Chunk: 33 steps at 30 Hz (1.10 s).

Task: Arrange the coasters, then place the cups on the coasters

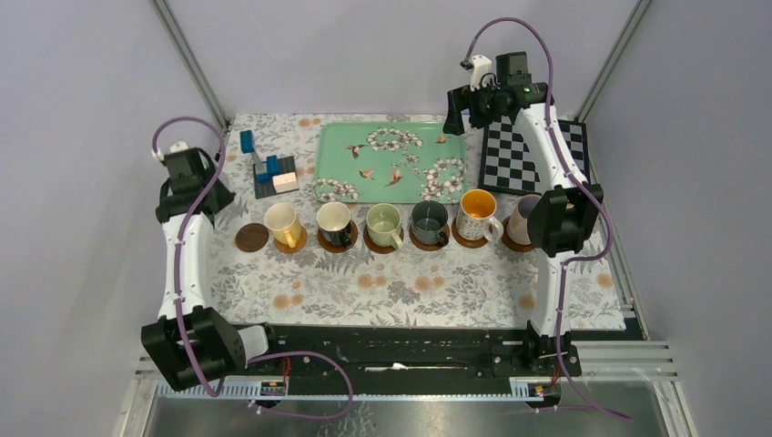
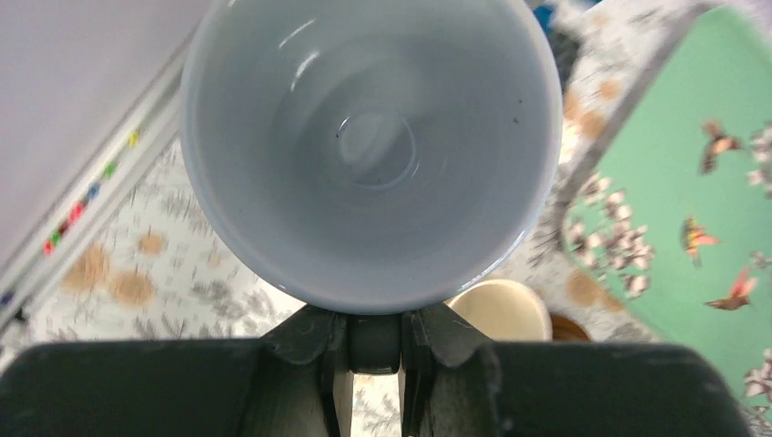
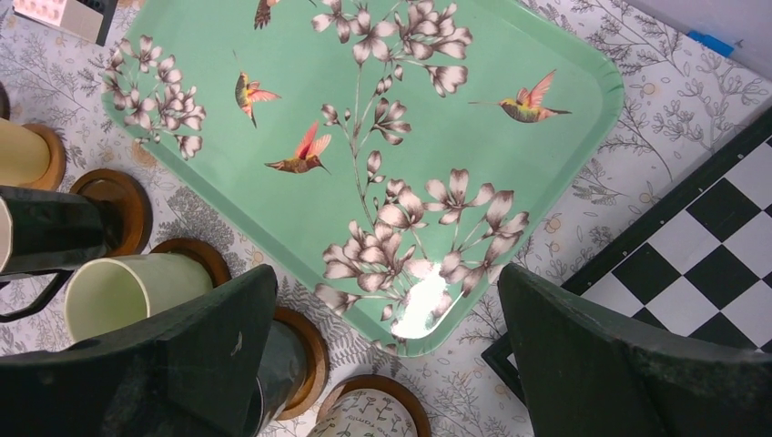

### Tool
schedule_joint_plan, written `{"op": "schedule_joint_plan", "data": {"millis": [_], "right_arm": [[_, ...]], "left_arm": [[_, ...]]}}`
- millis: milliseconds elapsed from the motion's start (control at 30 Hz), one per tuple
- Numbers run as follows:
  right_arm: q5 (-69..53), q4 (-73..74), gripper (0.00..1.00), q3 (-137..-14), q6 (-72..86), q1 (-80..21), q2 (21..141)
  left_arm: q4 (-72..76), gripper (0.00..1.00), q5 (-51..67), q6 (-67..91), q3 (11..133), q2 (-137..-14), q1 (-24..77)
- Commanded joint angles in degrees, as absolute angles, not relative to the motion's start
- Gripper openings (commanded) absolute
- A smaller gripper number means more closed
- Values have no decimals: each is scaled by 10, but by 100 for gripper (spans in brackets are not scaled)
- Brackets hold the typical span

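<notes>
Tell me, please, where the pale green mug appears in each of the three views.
Top external: the pale green mug is the third mug from the left in the row, just in front of the tray.
Left wrist: not in it.
Right wrist: lower left, its pale rim facing the camera.
Shared landmark: the green hummingbird tray, seen in all three.

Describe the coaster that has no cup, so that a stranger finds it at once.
Find the green tray with birds; a row of mugs stands along its near side. At the row's left end, beside the yellow mug, lies the coaster: dark brown, alone carrying no mug.
</notes>
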State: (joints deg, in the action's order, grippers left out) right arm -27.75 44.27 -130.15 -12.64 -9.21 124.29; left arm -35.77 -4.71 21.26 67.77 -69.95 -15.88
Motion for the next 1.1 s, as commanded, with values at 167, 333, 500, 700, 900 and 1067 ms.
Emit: {"op": "schedule_joint_plan", "data": {"millis": [167, 333, 500, 700, 900, 1067], "right_arm": [[-280, 413, 98, -1237, -124, -91, 1194], [-273, 389, 98, -1187, -129, -91, 1165], [-271, 370, 98, -1158, -124, -91, 1151], [-267, 364, 98, -1143, -119, -91, 1141], [-259, 363, 98, -1129, -128, -91, 1129], [-261, 365, 98, -1125, -127, -91, 1126]], "left_arm": [[-274, 0, -5, 232, 538, -662, -181], [-216, 0, 11, 194, 491, -675, -181], [-190, 0, 30, 158, 482, -695, -182], [-191, 0, 27, 139, 479, -711, -182], [-206, 0, 18, 129, 470, -704, -182], [-202, 0, 8, 133, 454, -708, -181]]}}
